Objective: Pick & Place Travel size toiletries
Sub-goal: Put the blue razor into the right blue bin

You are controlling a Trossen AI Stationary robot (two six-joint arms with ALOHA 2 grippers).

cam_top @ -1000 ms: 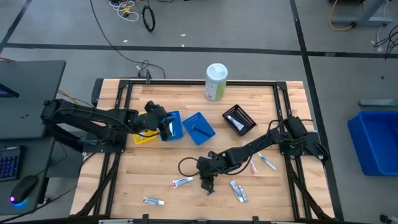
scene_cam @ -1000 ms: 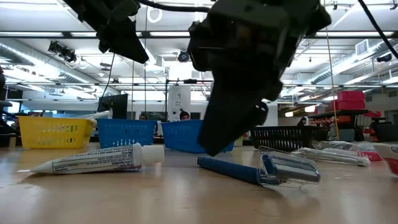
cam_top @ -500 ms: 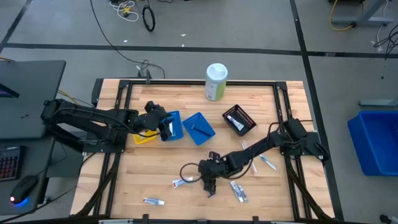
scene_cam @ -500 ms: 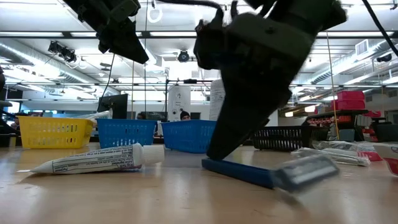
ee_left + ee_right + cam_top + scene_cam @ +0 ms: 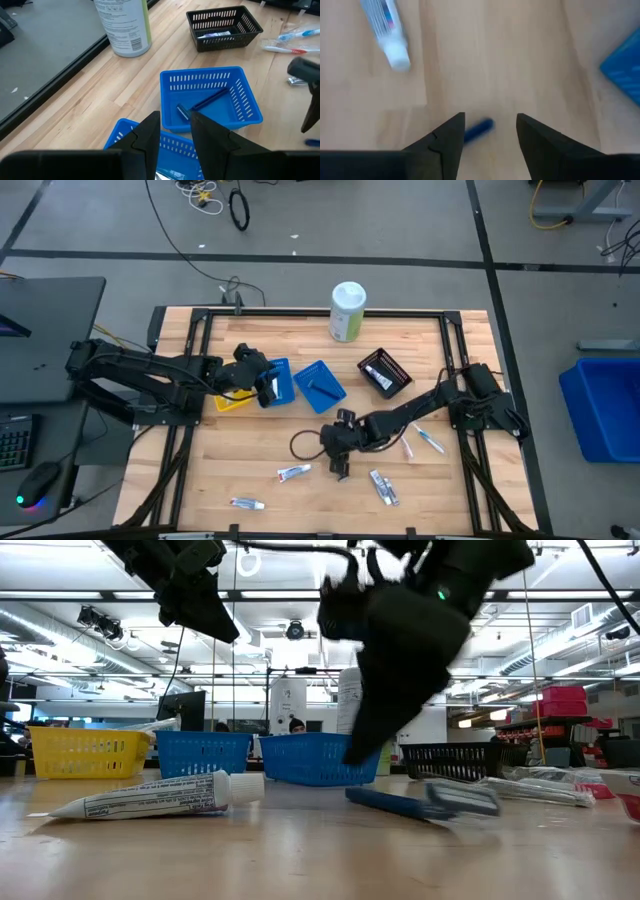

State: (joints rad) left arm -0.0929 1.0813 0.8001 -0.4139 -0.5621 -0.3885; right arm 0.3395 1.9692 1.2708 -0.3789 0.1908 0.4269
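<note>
Down on the wood, a blue razor [image 5: 420, 803] lies just under the right gripper [image 5: 487, 131], whose fingers stand apart around its handle tip without closing on it. A toothpaste tube [image 5: 387, 31] rests ahead of that gripper; its print is too blurred to read. Further off, the left gripper [image 5: 175, 131] hangs over one blue tray [image 5: 125, 142], fingers slightly parted and holding nothing; beyond it a second blue tray [image 5: 250, 107] holds another razor [image 5: 202, 104]. The canister [image 5: 122, 25] carries small illegible text.
</note>
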